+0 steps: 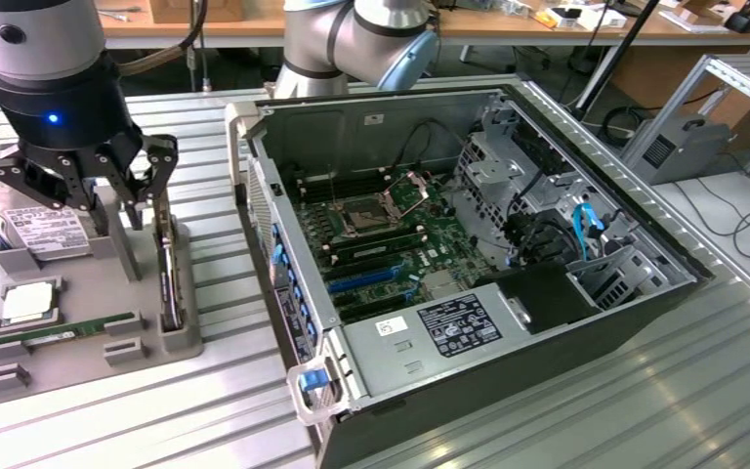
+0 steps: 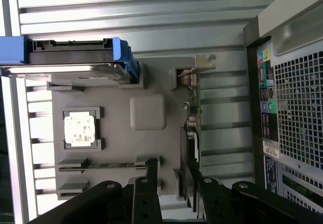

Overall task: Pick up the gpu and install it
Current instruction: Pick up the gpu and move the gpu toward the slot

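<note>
Exterior view: claw (image 1: 114, 195) partly open over gpu (image 1: 167, 274) standing edge-up in grey tray (image 1: 82, 363) slot

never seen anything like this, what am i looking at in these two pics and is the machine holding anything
It is a robot arm ending in a hand with fingers. One picture comes from a camera standing off the arm. The other comes from a camera on the arm's wrist, looking down past the fingers. On the metal table sits a grey tray of computer parts: a hard drive, a processor chip, a memory stick and the gpu, a thin card standing on edge. Beside the tray lies an open computer case. The hand is open and holds nothing. It hovers over the tray, nearest the gpu.
</note>
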Controlling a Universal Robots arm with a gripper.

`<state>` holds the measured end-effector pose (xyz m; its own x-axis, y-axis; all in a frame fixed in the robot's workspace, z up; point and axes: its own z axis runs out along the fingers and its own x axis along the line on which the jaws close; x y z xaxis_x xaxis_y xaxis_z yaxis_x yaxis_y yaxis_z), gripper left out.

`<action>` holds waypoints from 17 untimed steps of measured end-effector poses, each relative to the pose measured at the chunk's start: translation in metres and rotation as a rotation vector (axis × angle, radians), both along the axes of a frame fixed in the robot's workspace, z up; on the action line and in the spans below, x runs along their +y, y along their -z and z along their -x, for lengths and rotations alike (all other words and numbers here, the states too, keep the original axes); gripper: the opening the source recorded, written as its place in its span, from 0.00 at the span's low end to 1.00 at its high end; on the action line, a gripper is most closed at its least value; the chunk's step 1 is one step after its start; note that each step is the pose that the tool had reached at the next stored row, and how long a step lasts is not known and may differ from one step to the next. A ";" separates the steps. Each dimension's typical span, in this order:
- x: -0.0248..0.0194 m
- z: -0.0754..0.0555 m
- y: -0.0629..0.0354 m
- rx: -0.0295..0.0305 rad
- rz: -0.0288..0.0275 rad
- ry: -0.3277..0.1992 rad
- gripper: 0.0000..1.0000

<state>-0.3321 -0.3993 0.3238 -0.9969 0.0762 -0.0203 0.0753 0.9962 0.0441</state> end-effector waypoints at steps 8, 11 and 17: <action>-0.0005 -0.005 0.0155 0.0027 0.0000 0.000 0.36; -0.0005 -0.010 0.0183 0.0025 -0.0001 0.000 0.36; -0.0048 -0.017 0.0256 0.0040 -0.0001 0.000 0.36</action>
